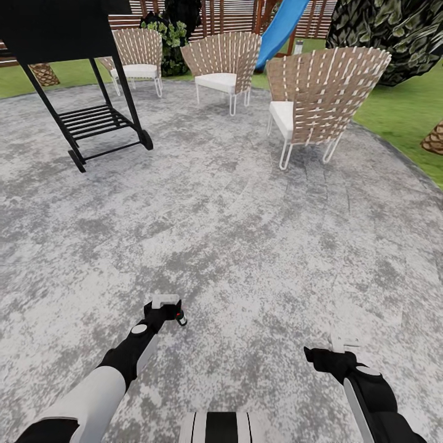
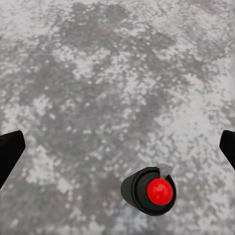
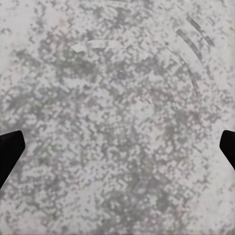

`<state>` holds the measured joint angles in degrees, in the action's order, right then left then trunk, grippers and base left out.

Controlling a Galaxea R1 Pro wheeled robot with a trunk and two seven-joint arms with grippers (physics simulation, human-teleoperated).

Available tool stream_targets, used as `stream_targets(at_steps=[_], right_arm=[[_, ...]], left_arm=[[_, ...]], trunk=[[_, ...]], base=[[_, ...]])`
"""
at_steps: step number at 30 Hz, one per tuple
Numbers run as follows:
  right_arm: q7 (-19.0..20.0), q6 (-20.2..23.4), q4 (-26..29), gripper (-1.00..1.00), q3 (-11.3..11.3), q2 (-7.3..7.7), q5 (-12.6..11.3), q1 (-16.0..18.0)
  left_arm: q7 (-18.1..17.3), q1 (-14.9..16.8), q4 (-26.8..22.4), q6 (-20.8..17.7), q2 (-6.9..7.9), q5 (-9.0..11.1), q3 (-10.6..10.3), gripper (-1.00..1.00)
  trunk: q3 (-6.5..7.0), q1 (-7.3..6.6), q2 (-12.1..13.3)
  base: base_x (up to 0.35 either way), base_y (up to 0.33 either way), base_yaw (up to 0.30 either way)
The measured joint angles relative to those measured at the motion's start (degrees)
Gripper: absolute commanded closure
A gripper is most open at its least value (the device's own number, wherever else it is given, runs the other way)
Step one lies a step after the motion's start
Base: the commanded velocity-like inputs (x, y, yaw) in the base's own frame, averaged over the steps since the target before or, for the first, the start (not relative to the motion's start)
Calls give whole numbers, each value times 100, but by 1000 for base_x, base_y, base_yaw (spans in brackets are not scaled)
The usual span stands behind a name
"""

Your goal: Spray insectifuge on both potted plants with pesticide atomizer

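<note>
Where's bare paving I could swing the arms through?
Bare patio runs between the grippers and the chairs. Tight spots: the pesticide atomizer beside the left gripper, and the grill cart far left.

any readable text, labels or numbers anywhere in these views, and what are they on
No text can be read in any view.
The pesticide atomizer on the patio: too small in the head view to show any writing; the left wrist view sees it from above, red top only, no lettering.
The grill, the chairs and the slide: no markings visible.
</note>
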<state>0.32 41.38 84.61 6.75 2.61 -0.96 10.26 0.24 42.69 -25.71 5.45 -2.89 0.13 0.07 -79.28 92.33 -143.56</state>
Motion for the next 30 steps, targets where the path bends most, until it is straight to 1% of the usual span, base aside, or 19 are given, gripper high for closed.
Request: stream_targets(at_steps=[4, 12, 14, 30], right_arm=[[0, 0, 1, -100, 0, -2, 0, 0], [0, -1, 4, -100, 0, 1, -1, 0], [0, 0, 5, -100, 0, 0, -1, 0], [0, 0, 6, -100, 0, 2, 0, 0]], left_arm=[[0, 0, 3, 0, 0, 2, 1, -100], [0, 0, 7, 1, 2, 3, 1, -100], [0, 0, 8, 2, 3, 3, 1, -100], [-2, -33, 1, 2, 2, 34, 1, -100]], trunk=[[0, 0, 0], [0, 0, 0], [0, 0, 0], [0, 0, 0]], base=[[-1, 0, -40], [0, 0, -266], [0, 0, -140], [-12, 15, -12]])
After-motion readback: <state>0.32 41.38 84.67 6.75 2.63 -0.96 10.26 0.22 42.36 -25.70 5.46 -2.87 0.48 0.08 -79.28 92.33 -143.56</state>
